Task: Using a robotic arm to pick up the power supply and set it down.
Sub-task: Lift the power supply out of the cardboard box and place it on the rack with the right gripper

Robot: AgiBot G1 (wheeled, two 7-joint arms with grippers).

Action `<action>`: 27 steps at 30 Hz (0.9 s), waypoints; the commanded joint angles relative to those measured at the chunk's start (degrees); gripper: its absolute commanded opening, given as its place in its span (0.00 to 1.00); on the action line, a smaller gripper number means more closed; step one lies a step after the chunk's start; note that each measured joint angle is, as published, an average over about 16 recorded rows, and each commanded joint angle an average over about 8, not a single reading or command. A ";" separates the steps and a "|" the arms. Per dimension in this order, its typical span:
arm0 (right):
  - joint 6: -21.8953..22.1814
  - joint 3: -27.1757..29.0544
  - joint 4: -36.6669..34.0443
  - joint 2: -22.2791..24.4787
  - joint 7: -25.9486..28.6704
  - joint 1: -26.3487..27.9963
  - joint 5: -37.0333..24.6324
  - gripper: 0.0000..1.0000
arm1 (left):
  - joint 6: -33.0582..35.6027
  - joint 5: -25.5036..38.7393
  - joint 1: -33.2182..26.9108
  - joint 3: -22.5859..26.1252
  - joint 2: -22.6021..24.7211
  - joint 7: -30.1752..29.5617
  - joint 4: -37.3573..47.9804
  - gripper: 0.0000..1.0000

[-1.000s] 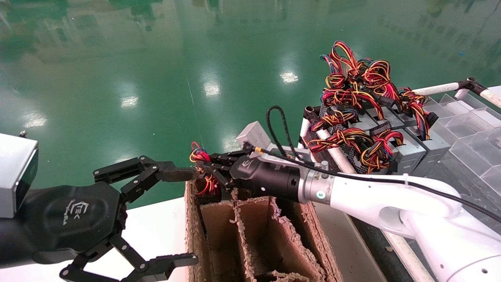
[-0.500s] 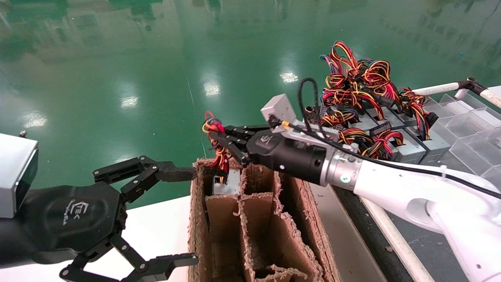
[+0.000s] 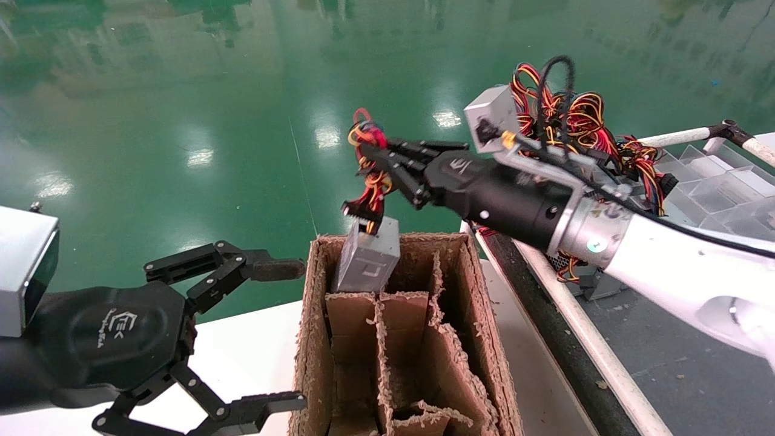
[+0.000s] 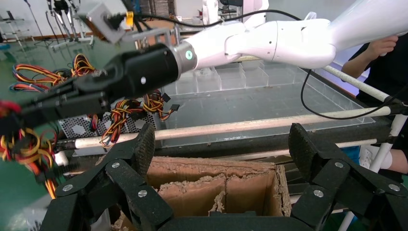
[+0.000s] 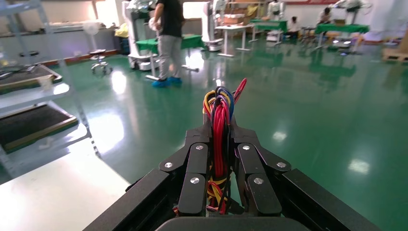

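The power supply [image 3: 367, 257], a grey metal box, hangs tilted with its lower end still inside the far left cell of the cardboard box [image 3: 310, 339]. Its red, yellow and black wire bundle [image 3: 370, 172] rises to my right gripper [image 3: 378, 154], which is shut on the wires above the box. In the right wrist view the wires [image 5: 220, 120] are pinched between the right gripper's [image 5: 220, 132] fingers. My left gripper [image 3: 293, 333] stands open and empty beside the box's left wall; the left wrist view shows it [image 4: 222, 144] facing the box [image 4: 216, 185].
Several more power supplies with tangled wires [image 3: 584, 118] are stacked at the back right, partly behind my right arm. Clear plastic trays [image 3: 726, 181] lie further right. A white pipe rail [image 3: 581, 339] runs along the box's right side. Cardboard dividers [image 3: 381, 357] split the box.
My right gripper has risen and moved right with the wire bundle, lifting the power supply partly out of its cell. The left arm has not moved.
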 commanded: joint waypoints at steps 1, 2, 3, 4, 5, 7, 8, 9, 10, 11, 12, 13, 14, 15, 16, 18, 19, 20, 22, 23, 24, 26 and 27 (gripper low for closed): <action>0.84 0.42 1.60 0.95 0.75 -0.06 0.14 0.00 | 0.00 0.00 0.00 0.01 0.00 0.00 0.00 1.00; 1.18 0.59 2.28 1.47 1.05 -0.09 0.15 0.00 | 0.00 -0.01 0.00 0.01 0.00 0.00 0.00 1.00; 1.51 0.76 2.92 1.97 1.35 -0.11 0.15 0.00 | 0.00 -0.01 0.00 0.01 0.00 0.01 0.00 1.00; 1.80 0.93 3.50 2.47 1.65 -0.12 0.15 0.00 | -0.01 -0.01 0.00 0.01 -0.01 0.01 0.00 1.00; 2.06 1.09 4.03 2.98 1.97 -0.11 0.17 0.00 | -0.01 -0.01 0.00 0.02 -0.01 0.01 0.00 1.00; 2.57 1.47 4.94 3.95 2.61 -0.04 0.28 0.00 | -0.01 -0.01 -0.01 0.02 -0.01 0.01 0.00 1.00; 2.79 1.68 5.37 4.46 2.92 0.02 0.36 0.00 | -0.01 -0.02 -0.01 0.02 -0.01 0.01 0.00 1.00; 2.98 1.89 5.76 4.97 3.20 0.10 0.43 0.00 | -0.01 -0.02 -0.01 0.03 -0.01 0.01 0.00 1.00; 3.12 2.10 6.12 5.46 3.46 0.21 0.51 0.00 | -0.01 -0.02 -0.01 0.03 -0.01 0.01 0.00 1.00; 3.21 2.32 6.47 5.96 3.70 0.36 0.59 0.00 | -0.01 -0.02 -0.01 0.03 -0.01 0.02 0.00 1.00; 3.30 2.52 6.78 6.43 3.90 0.55 0.65 0.00 | -0.01 -0.02 -0.01 0.03 -0.01 0.02 0.00 1.00; 3.39 2.73 7.07 6.89 4.06 0.78 0.69 0.00 | -0.02 -0.02 -0.01 0.04 -0.01 0.02 0.00 1.00; 3.45 2.94 7.30 7.34 4.23 1.08 0.72 0.00 | -0.02 -0.03 -0.01 0.04 -0.02 0.02 0.00 1.00; 3.51 3.13 7.46 7.74 4.41 1.45 0.73 0.00 | -0.02 -0.03 -0.01 0.04 -0.02 0.02 0.00 1.00; 3.56 3.31 7.54 8.09 4.57 1.91 0.73 0.00 | -0.02 -0.03 -0.01 0.04 -0.02 0.02 0.00 1.00; 3.66 3.68 7.48 8.72 4.88 3.05 0.70 0.00 | -0.02 -0.03 -0.01 0.05 -0.02 0.02 0.00 1.00; 3.71 3.89 7.33 9.02 5.03 3.71 0.71 0.00 | -0.02 -0.04 -0.01 0.05 -0.02 0.03 0.00 1.00; 3.75 4.14 7.11 9.34 5.18 4.45 0.73 0.00 | -0.02 -0.04 -0.01 0.06 -0.02 0.03 0.00 1.00; 3.78 4.70 6.48 9.98 5.43 5.99 0.86 0.00 | -0.03 -0.04 -0.01 0.06 -0.02 0.03 0.00 1.00; 3.68 5.04 6.08 10.37 5.56 6.79 1.02 0.00 | -0.03 -0.04 -0.02 0.06 -0.03 0.03 0.00 1.00; 3.52 5.41 5.65 10.80 5.67 7.58 1.22 0.00 | -0.03 -0.04 -0.02 0.07 -0.03 0.03 0.00 1.00; 2.98 6.20 4.68 11.76 5.89 9.15 1.74 0.00 | -0.03 -0.05 -0.02 0.07 -0.03 0.03 0.00 1.00; 2.62 6.59 4.14 12.29 5.92 9.93 2.00 0.00 | -0.03 -0.05 -0.02 0.07 -0.03 0.04 0.00 1.00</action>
